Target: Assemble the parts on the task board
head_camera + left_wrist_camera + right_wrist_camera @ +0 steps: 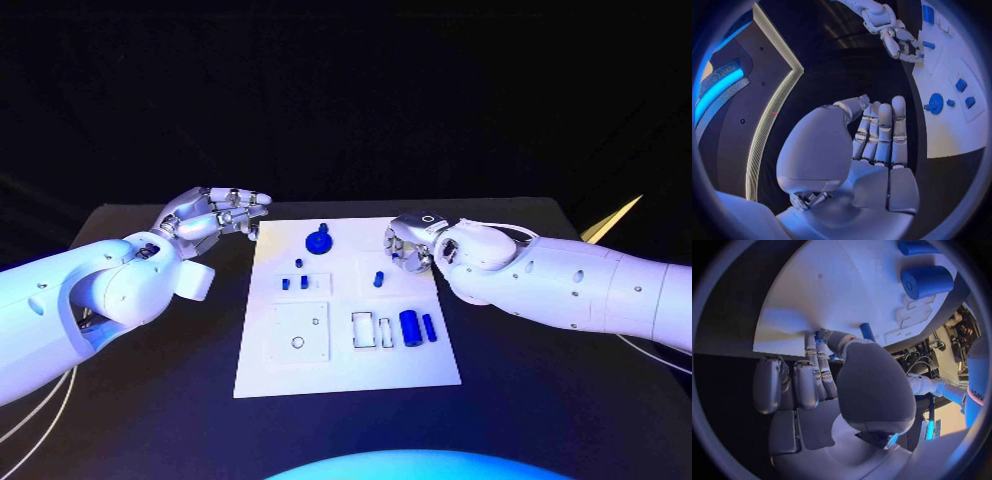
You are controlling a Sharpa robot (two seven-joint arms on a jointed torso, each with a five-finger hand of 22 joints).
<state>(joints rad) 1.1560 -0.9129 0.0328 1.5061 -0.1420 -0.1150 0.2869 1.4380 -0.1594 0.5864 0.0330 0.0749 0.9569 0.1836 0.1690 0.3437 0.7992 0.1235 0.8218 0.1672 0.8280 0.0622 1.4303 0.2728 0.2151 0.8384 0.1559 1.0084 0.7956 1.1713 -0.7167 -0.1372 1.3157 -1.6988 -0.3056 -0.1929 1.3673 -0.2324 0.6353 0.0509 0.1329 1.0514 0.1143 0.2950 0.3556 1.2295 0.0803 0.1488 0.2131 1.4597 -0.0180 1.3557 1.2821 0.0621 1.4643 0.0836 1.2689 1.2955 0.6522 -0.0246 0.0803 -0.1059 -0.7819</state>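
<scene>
The white task board (346, 375) lies in the middle of the black table (548, 400). On it I see several blue parts: a round knob-shaped piece (319, 241) near the far edge, small blue pieces (302, 283) beside it toward the middle, and a blue cylinder (410, 328) lying in the near right area, with a thinner blue bar (428, 326) just beside it.

The right robot hand (414, 246) is over the right side of the board, fingers bent down to the surface. In the right wrist view, its fingertips (820, 337) close around a small blue peg (867, 332) that stands on the board; it seems to pinch this peg, but the contact itself is partly hidden by the fingers. The left robot hand (216, 215) is beside the far left edge of the board, apart from it. The left wrist view shows its fingers (879, 132) straight and close together, holding nothing.

My judgement is that the peg is the risk now. It is small and the grip is only at the fingertips, so it can tilt or slip out if the hand lifts quickly. If the peg is not upright when it goes to its hole, it may jam or fall on the board. The bent fingers are also near other small pieces and could push them away.
</scene>
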